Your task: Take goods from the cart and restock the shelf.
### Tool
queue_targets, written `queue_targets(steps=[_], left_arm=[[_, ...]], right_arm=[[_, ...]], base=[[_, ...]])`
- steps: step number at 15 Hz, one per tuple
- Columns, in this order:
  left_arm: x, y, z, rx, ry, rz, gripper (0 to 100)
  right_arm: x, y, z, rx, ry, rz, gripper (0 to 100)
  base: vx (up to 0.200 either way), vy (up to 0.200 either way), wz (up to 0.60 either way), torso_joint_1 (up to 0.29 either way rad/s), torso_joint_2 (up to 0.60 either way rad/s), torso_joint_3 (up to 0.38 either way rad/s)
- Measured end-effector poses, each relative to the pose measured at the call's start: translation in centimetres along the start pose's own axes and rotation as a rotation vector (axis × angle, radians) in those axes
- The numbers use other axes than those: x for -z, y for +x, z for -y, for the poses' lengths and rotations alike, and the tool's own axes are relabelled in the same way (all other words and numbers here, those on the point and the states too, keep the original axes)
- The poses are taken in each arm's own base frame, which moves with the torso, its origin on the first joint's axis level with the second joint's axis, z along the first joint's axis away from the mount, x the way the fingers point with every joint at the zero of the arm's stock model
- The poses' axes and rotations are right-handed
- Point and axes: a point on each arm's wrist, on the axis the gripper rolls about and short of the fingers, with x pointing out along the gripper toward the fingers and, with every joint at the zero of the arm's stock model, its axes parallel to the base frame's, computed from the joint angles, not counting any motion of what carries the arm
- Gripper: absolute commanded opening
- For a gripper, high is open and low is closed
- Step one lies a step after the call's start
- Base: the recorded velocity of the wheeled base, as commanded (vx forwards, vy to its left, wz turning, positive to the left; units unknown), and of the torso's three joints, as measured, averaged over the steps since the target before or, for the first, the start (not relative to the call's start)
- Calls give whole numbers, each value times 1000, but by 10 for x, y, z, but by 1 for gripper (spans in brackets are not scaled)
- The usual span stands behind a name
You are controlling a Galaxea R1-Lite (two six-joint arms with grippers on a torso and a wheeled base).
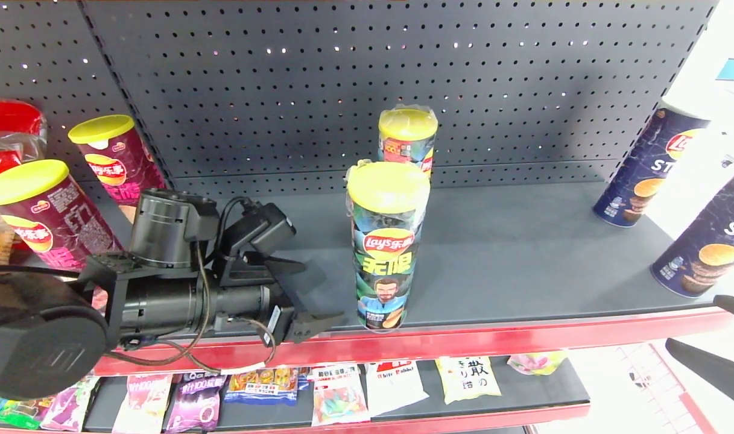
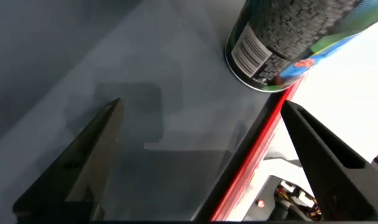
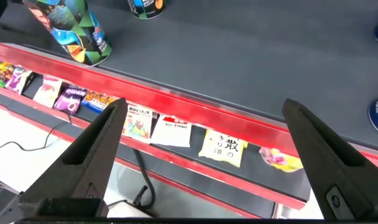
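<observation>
A green chip can with a yellow lid (image 1: 386, 247) stands upright at the front edge of the grey shelf (image 1: 523, 253). A second one (image 1: 407, 140) stands behind it by the back panel. My left gripper (image 1: 327, 294) is open just left of the front can, low over the shelf's red front edge, with nothing between its fingers. In the left wrist view the can's base (image 2: 267, 59) lies ahead of the open gripper (image 2: 202, 104), apart from it. My right gripper (image 1: 692, 321) hangs open in front of the shelf at the right. Past it (image 3: 204, 104) sits a dark blue can (image 3: 74, 31).
Two maroon cans (image 1: 44, 214) stand at the shelf's left, two dark blue cans (image 1: 647, 166) at its right. A pegboard panel (image 1: 342, 78) closes the back. Snack packets (image 1: 342, 392) line the lower shelf below the red edge (image 3: 195, 102).
</observation>
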Motion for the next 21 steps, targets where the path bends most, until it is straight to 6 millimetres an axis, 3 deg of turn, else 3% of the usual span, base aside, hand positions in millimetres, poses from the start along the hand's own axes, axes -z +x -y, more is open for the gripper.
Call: queue_targets(steps=[10, 21], left_arm=[[-8, 23, -5, 13, 10, 0, 100], [-19, 34, -5, 22, 26, 22, 100]], right_arm=[[-1, -1, 0, 6, 1, 7, 100], [0, -1, 0, 8, 1, 3, 100]], base=[[0, 0, 0, 0, 0, 0], [0, 0, 0, 0, 0, 0]])
